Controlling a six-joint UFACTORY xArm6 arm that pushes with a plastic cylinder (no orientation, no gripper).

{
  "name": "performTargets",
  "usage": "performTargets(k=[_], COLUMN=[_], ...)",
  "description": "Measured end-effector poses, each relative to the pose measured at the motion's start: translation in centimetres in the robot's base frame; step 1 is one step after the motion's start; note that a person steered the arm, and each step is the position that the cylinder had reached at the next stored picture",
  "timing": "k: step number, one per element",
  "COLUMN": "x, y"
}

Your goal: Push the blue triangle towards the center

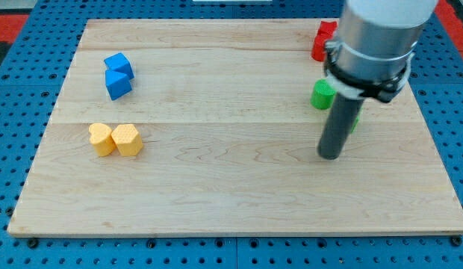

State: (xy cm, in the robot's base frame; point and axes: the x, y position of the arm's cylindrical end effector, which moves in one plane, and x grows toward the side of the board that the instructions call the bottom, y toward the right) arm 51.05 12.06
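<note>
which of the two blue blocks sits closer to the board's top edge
The upper blue block; the other blue block touches it just below, nearer the yellow pair.

My arm's grey housing (381,37) runs off the view's top and covers most of a red block (321,41) by the board's far edge, right of centre. A green block (322,95) is partly hidden behind my rod (337,127); neither block's shape is clear.
</note>
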Motion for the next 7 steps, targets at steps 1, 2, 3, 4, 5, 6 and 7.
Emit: performTargets(k=[1,2,3,4,5,6,7], x=[0.4,0.4,0.4,0.4,0.8,1.1,1.1], y=[-3.0,-5.1,-6.5,-8.3,-9.1,-9.6,-9.9])
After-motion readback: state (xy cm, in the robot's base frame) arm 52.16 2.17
